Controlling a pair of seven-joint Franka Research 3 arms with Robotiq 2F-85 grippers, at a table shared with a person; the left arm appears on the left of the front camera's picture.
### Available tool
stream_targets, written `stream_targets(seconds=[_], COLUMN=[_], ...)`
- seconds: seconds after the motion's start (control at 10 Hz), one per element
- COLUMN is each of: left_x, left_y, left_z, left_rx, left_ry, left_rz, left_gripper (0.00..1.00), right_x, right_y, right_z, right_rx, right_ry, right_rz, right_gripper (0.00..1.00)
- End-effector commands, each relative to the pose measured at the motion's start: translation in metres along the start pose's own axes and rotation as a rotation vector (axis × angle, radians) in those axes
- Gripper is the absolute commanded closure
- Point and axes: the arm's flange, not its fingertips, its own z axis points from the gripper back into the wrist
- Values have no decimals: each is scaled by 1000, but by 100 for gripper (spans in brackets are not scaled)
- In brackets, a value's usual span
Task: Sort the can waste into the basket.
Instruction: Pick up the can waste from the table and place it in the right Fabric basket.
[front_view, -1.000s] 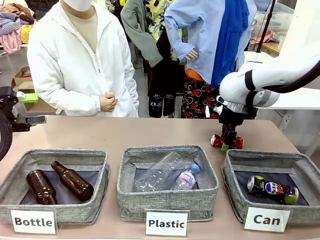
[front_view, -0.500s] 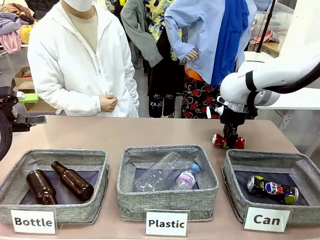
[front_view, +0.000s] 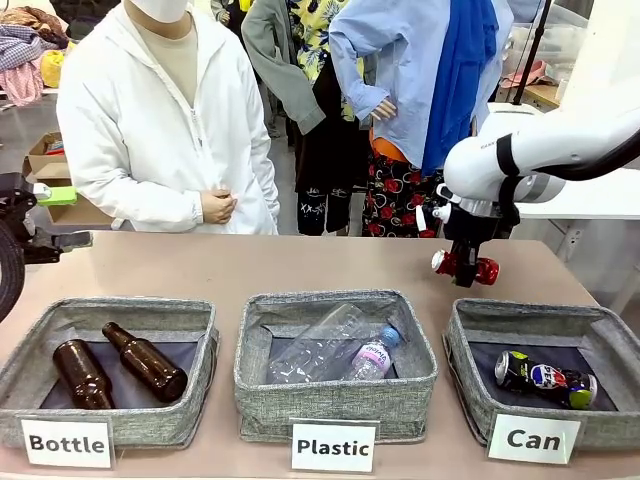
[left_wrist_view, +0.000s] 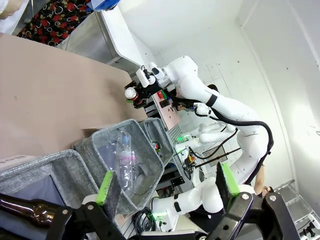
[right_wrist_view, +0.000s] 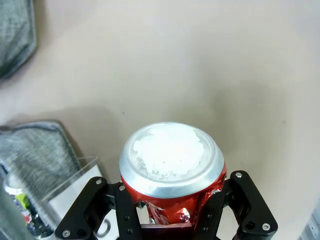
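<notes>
A crushed shiny red can (front_view: 465, 267) hangs in the air above the table, just beyond the far rim of the grey basket (front_view: 530, 312) labelled "Can". My right gripper (front_view: 463, 262) is shut on it from above. In the right wrist view the red can (right_wrist_view: 172, 165) shows its silver end between the fingers (right_wrist_view: 107, 202), with bare table below. A dark Pepsi can (front_view: 545, 380) lies on its side inside the basket. My left gripper (left_wrist_view: 166, 179) stands open with nothing between its fingers, off the table's left edge, and its view shows the red can (left_wrist_view: 131, 93) far off.
A grey bin (front_view: 60, 322) labelled "Bottle" holds two brown glass bottles (front_view: 145, 362). The middle bin (front_view: 330, 300) labelled "Plastic" holds clear plastic bottles (front_view: 340, 350). A person in a white jacket (front_view: 160, 120) stands at the far side, hands held together.
My right gripper has risen with the red can, lifting it off the table and a little to the right. The left arm has not moved.
</notes>
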Motion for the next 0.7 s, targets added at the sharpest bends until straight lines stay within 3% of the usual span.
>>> stream_targets(seconds=[0.0, 0.3, 0.6], left_x=[-2, -2, -2], left_y=[-4, -4, -4], left_z=[1, 1, 1], left_rx=[-2, -2, -2], left_ry=[-9, -9, -9], left_rz=[9, 9, 9], left_gripper=[0, 0, 0], right_x=[-6, -20, -46], right_y=[20, 93, 166], right_z=[40, 90, 67], right_rx=[-37, 52, 60], right_ry=[57, 114, 221], right_rz=[-57, -111, 60], right_gripper=[100, 100, 100])
